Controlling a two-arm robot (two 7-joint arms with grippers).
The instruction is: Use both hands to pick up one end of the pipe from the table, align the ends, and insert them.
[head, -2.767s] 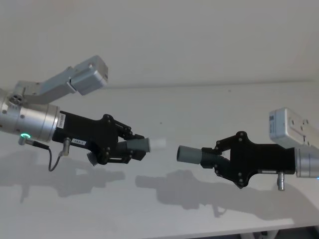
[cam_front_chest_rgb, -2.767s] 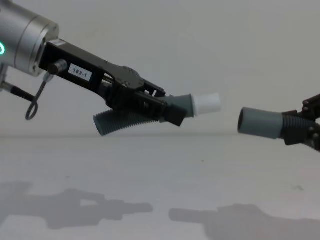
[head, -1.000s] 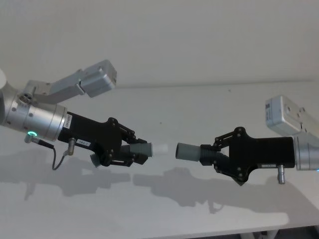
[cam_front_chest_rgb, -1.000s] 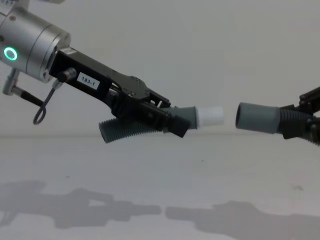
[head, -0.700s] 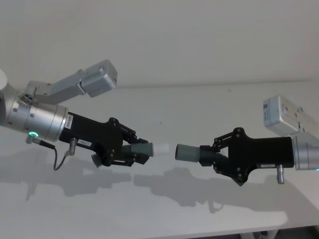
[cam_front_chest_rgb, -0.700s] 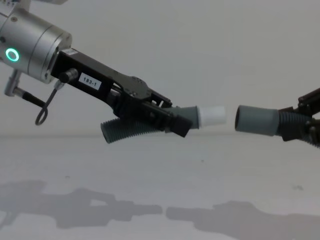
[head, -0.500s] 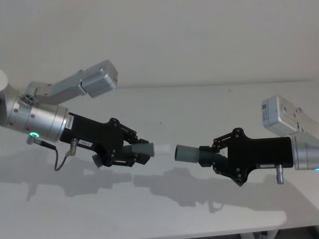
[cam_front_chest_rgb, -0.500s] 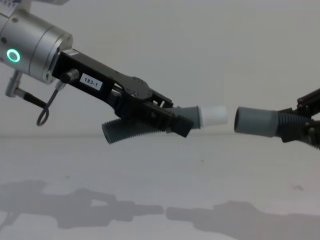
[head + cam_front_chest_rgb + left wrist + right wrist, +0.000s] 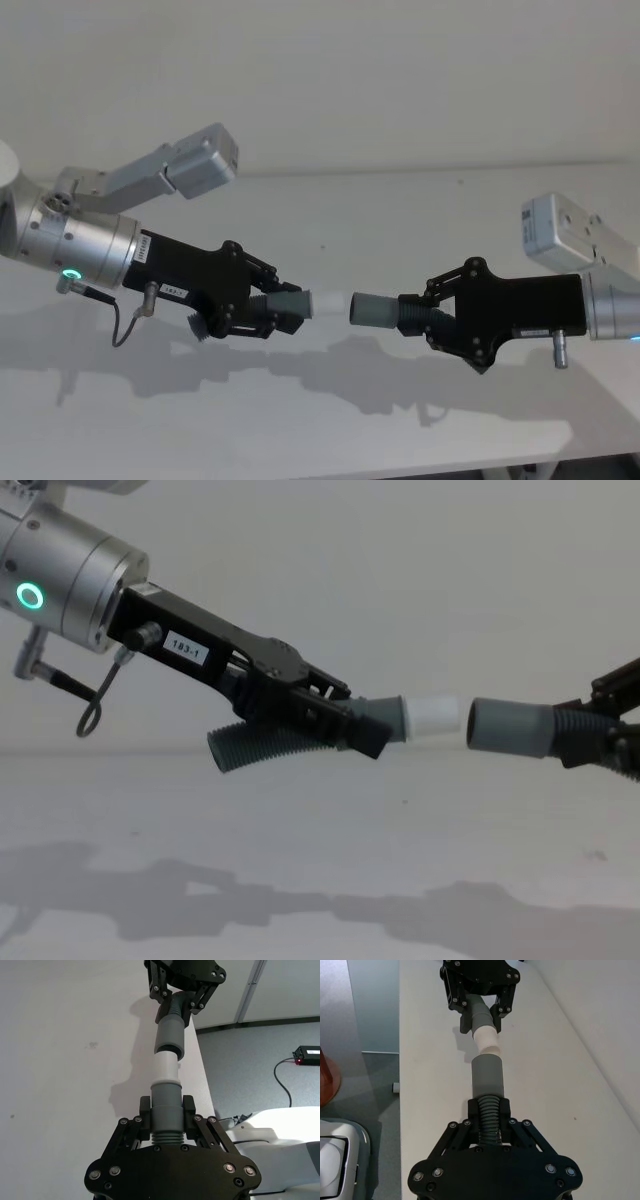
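Observation:
Both pipe pieces hang above the white table (image 9: 420, 215). My left gripper (image 9: 283, 314), labelled "183-1", is shut on the cuff of the ribbed piece (image 9: 262, 749), whose white tip (image 9: 434, 715) points right. My right gripper (image 9: 418, 315) is shut on the ribbed neck of the other piece, whose open grey cuff (image 9: 511, 727) faces left. The two ends are nearly in line, with a narrow gap between them. In the left wrist view the white tip (image 9: 166, 1067) sits just at the cuff mouth (image 9: 170, 1035). In the right wrist view the cuff (image 9: 487, 1075) points at the tip (image 9: 485, 1038).
The table's near edge (image 9: 300, 470) runs below both arms. Each arm carries a grey camera box, the left one (image 9: 200, 160) and the right one (image 9: 560, 235). Floor, a cable and a black box (image 9: 307, 1053) lie beyond the table edge.
My left gripper has carried the white tip rightward and slightly down; the right gripper edged left. The gap between tip and cuff has shrunk to a sliver.

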